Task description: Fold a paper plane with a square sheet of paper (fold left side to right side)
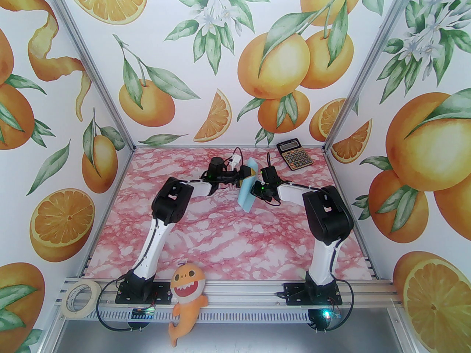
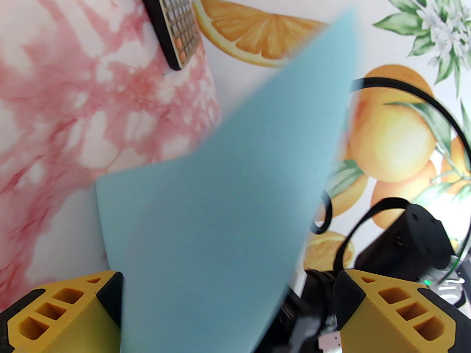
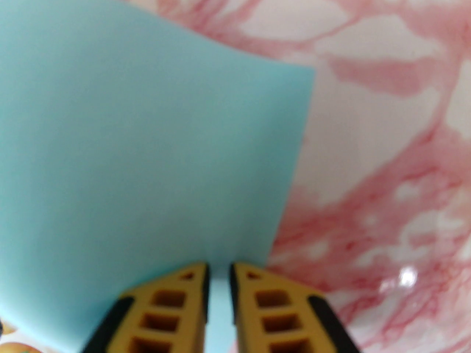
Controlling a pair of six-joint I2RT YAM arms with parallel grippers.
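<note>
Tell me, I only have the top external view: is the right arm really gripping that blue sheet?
Observer: Yes; the right wrist camera shows the right fingers closed on an edge of the square sheet of paper.
Operator: And the left?
Observer: Its wrist camera shows the left fingers spread wide, the sheet running between them unpinched.
Operator: Creased yet?
Observer: No crease line shows close up, only a gentle bow, though both wrist pictures are blurred.
</note>
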